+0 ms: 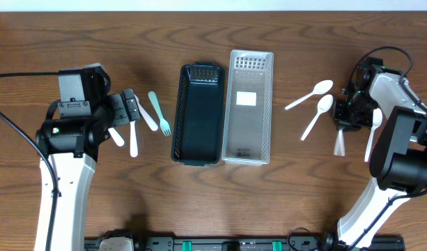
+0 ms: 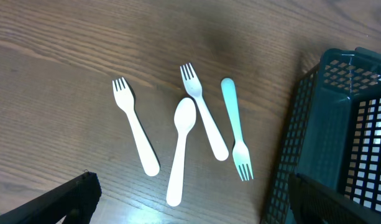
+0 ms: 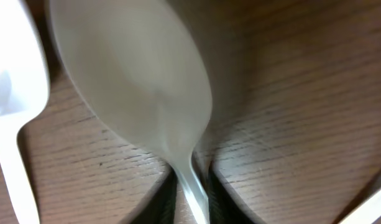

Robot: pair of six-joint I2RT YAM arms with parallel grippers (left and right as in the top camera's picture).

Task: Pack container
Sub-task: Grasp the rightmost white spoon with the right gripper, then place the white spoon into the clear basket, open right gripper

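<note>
Packing is hardly begun: the dark basket [image 1: 178,120] and the grey container [image 1: 249,134] stand empty on the surface. The right claw [image 3: 191,196] is clenched on a white spoon [image 3: 134,81]. The left claw [image 1: 132,108] hangs released above the forks [image 2: 135,127].

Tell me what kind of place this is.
Probably a robot test bench, not a kitchen: two robot arms stand at a wooden table, plastic forks and spoons lie beside a dark basket and a grey bin, and the right claw grips a white spoon.
</note>
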